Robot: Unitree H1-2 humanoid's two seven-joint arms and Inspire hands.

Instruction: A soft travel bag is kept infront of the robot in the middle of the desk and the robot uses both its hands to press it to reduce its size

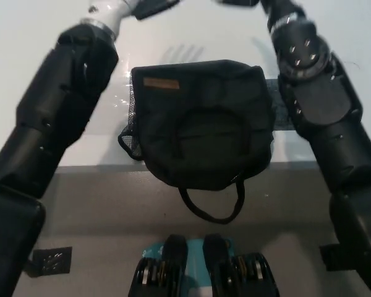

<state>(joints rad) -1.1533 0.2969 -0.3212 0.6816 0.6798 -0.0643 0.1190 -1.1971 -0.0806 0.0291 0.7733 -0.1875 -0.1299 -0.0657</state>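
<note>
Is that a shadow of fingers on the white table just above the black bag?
Head view: yes, a faint striped shadow lies on the desk beyond the travel bag, cast by the raised arms; both hands are cut off at the top edge; glare whitens the desk.

From my console, the left arm (pixel 49 117) fills the left side of the frame as bulky matte-black shell segments with a few small pale screw dots. At the upper left it ends in a silver ring and the white casing of the left hand (pixel 114 8), mostly cut off by the top edge. The right arm (pixel 324 111) on the right is glossy black, with round recessed screws on its wrist housing and a silver band above.
</note>
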